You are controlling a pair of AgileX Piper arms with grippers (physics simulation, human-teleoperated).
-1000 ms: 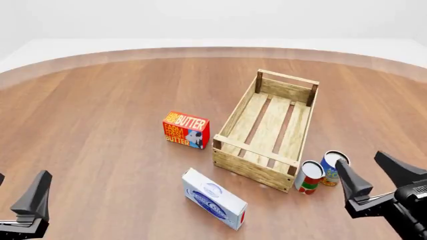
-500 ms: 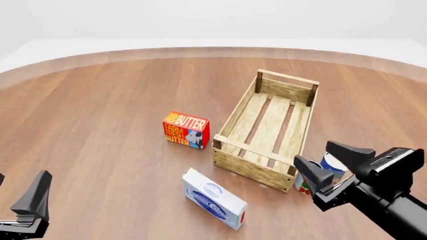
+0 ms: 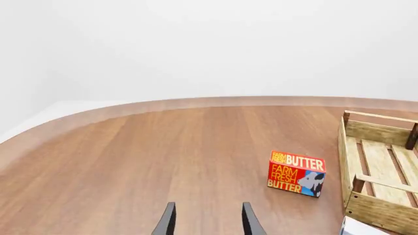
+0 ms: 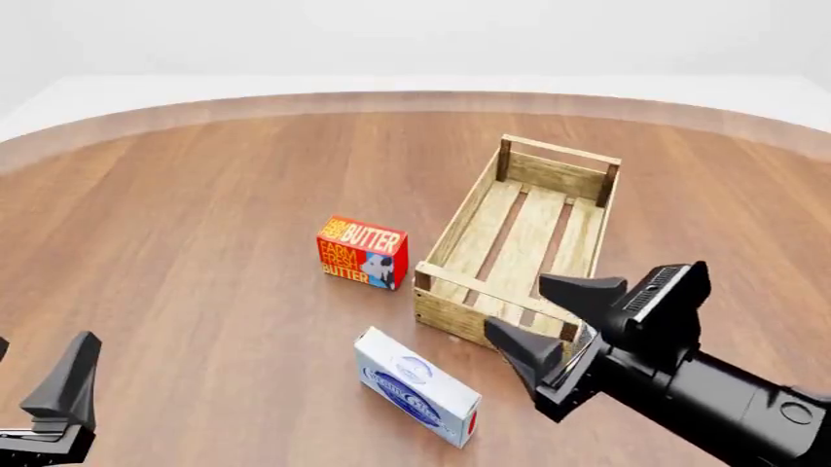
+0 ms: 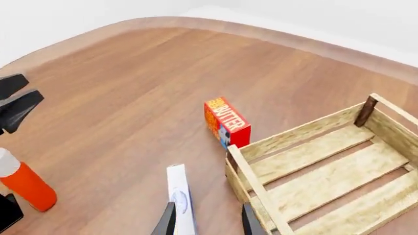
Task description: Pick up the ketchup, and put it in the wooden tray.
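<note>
The right claw (image 4: 546,316) is hovering with its fingers apart over the near end of the tray (image 4: 526,243), holding nothing. The left claw (image 4: 58,384) is waiting at the near left, also apart. The ketchup (image 5: 23,181) is standing upright on the worktop (image 4: 195,204) near the left claw, well apart from the tray.

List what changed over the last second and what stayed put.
The right gripper swung leftward across the front view, from the right edge to the near end of the wooden tray, and now hides both cans. It stayed open and empty. The left gripper, butter box and white box did not move.
</note>
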